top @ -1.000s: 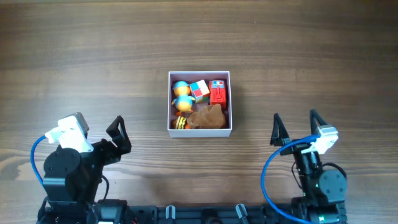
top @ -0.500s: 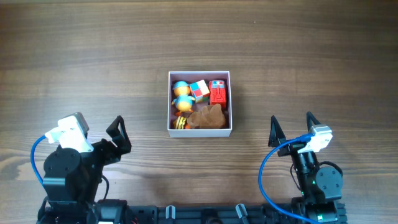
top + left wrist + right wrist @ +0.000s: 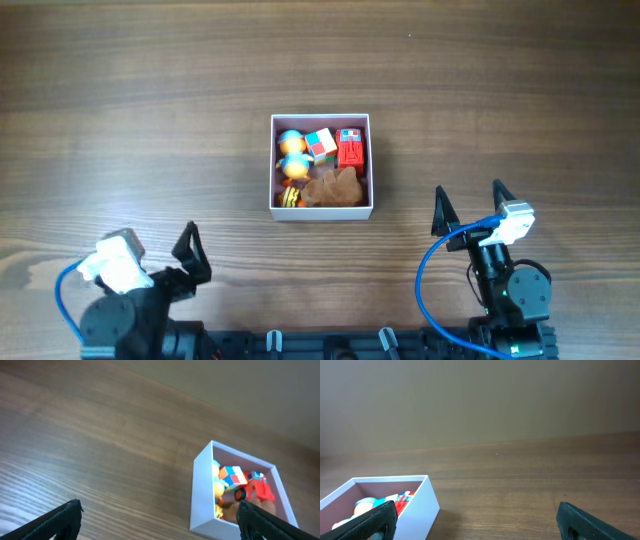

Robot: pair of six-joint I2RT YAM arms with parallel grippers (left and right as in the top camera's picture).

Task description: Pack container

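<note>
Container [image 3: 322, 212], packed with small toys [image 3: 320, 146], sits on the table [image 3: 150, 100]; left gripper [image 3: 159, 507] and right gripper [image 3: 469, 190] hang clear, wide open and empty, the job apparently done.

The table [image 3: 150, 110] was dark brown wood with grain running across it. Behind its far edge stood a plain grey-brown wall [image 3: 480, 400], evenly lit.

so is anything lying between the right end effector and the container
Nothing, just bare table between the right end effector and the container, clear in the overhead view.
</note>
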